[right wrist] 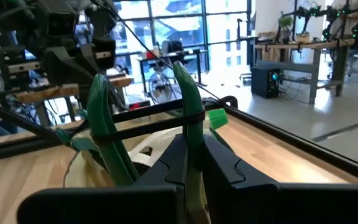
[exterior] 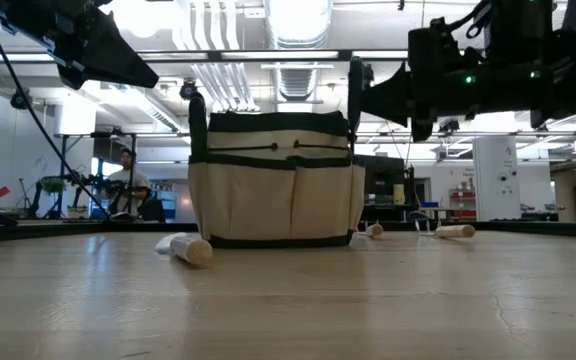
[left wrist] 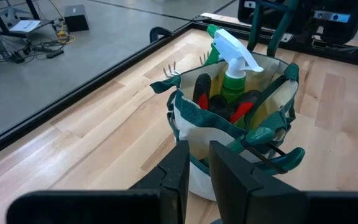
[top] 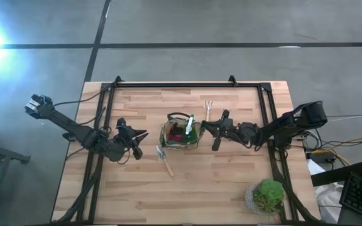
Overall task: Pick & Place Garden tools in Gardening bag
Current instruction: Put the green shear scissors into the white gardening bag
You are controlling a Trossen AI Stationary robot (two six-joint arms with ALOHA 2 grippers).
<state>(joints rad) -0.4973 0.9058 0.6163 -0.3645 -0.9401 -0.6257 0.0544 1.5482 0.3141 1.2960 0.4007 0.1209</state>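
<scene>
Bag [top: 181, 133] of cream-beige fabric with dark green trim stands upright near the middle of my wooden table [top: 231, 188], between my two grippers. My right gripper [top: 204, 127] sits at the bag's right rim with its fingers pinched tight on one of the bag's green loop handles [right wrist: 188, 106]; my right wrist camera shows the strap running up between the two dark fingers, with the second loop standing just beside it. My left gripper [top: 142, 135] hangs above the table to the left of the bag, apart from it, its fingers [left wrist: 178, 171] drawn nearly together with only a thin gap and nothing between them. Inside the bag I can see a green spray bottle [left wrist: 232, 65] with a white top standing upright, and a red-and-black tool [left wrist: 244, 107] beside it, handles up. A wooden-handled metal trowel [top: 164, 159] lies flat on the table just in front of the bag, toward my left side, its handle end showing as a pale round stub in the low view. A wooden-handled fork [top: 209, 108] lies on the table behind the bag, toward my right. A bushy green potted plant [top: 268, 196] stands at the near right corner of the table, well apart from everything else. Beyond the table, a person [exterior: 128, 185] sits at a workstation in the room.
</scene>
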